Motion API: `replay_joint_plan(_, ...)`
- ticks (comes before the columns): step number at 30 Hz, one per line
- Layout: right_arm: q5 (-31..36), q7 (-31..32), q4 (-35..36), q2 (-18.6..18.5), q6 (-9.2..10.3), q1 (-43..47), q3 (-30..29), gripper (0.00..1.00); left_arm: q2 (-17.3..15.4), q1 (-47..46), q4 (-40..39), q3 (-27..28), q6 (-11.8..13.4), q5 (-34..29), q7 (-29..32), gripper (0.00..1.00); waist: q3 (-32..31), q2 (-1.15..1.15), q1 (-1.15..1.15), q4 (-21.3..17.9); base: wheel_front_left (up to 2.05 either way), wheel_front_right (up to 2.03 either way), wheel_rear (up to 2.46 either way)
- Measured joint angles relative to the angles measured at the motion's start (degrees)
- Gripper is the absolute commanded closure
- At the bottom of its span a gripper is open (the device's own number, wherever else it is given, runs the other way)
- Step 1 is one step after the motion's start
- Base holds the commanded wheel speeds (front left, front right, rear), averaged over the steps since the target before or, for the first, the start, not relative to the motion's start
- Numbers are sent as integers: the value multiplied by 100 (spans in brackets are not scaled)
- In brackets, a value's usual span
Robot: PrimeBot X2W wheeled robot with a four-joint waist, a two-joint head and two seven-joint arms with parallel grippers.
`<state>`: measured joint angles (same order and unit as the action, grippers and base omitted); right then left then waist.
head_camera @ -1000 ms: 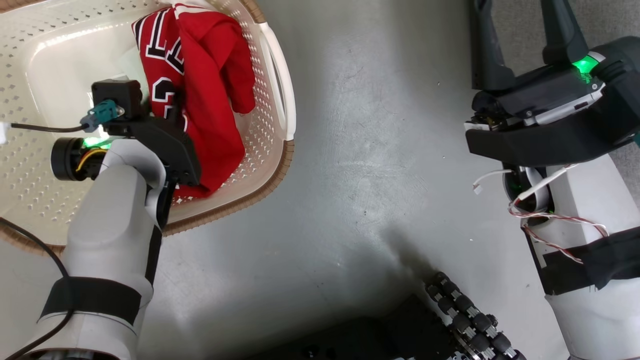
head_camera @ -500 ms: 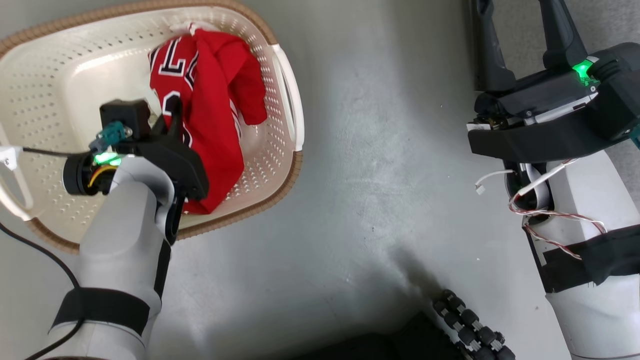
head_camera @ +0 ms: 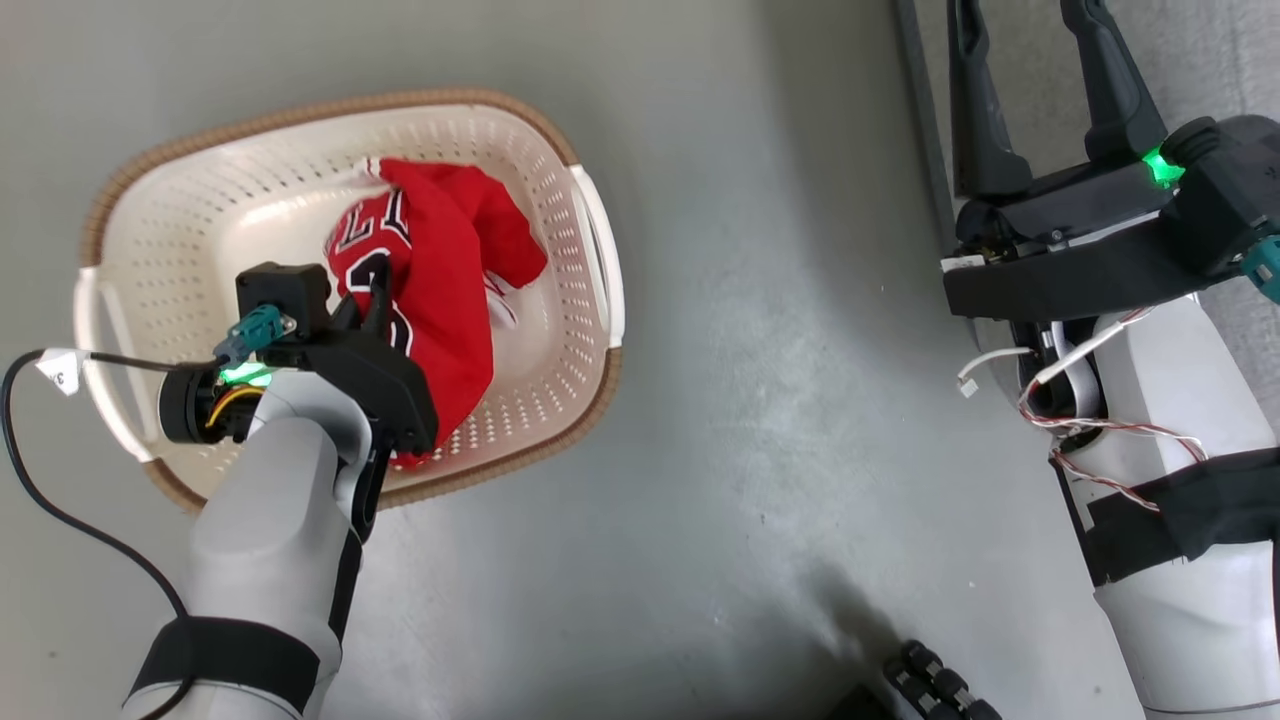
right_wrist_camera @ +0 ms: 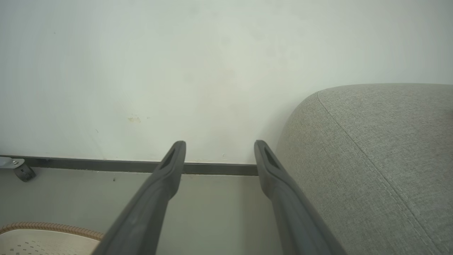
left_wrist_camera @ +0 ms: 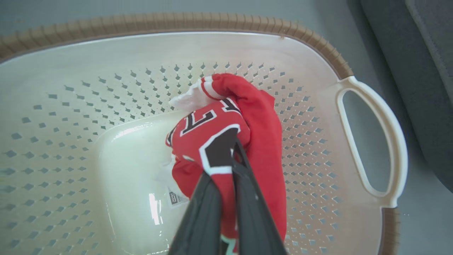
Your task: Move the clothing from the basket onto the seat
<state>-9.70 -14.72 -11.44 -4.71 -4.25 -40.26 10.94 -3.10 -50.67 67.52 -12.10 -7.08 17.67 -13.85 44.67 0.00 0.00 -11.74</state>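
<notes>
**Left fingers clamped on red clothing inside the basket; right fingers apart beside the seat**

Obs. 1: The red soft-fabric basketball clothing with white trim stripes and black-and-white outlined numerals (left_wrist_camera: 262, 141) lay bunched inside the cream-white perforated oval plastic basket with a brown rim (left_wrist_camera: 70, 106). It could not be told whether the bundle was one garment or two.

Obs. 2: The two long dark fingers (left_wrist_camera: 247, 202) of the left gripper (left_wrist_camera: 230, 159) were pressed together. A fold of red fabric bearing a black numeral was pinched between the tips. Most of the cloth spread to the right of the fingers and beyond the tips, ending in a white-striped edge. It was unclear whether the bundle rested on the basket floor or was raised off it.

Obs. 3: A small white label sticker (left_wrist_camera: 175, 198) sat on the basket floor just left of the fingers. The white loop handle (left_wrist_camera: 375, 141) was well to their right.

Obs. 4: From the head view, the left gripper (head_camera: 372, 300) was on the clothing (head_camera: 450, 250), and the basket (head_camera: 590, 400) stood on a smooth grey floor (head_camera: 760, 420).

Obs. 5: The fingers of the right gripper (right_wrist_camera: 219, 145) stood wide apart. A white wall (right_wrist_camera: 177, 71) and a dark skirting strip (right_wrist_camera: 88, 163) showed beyond the tips. The large grey woven-fabric upholstered seat with a rounded edge (right_wrist_camera: 371, 159) lay just right of the right-hand finger, and contact could not be judged.
</notes>
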Motion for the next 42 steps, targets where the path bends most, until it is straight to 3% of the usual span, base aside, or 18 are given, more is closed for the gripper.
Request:
replay_joint_plan(13, 0, 0, -313, 0, -40, 260, 33, 0, 80, 483, -57, -59, -5, 96, -41, 100, -808, 0, 0, 200, 0, 0, 0)
replay_joint_plan(42, -45, 1, -900, -103, -141, 1090, -179, 0, 129, 1686, -1292, 57, -7, 388, -43, 100, -2571, 0, 0, 945, 0, 0, 0)
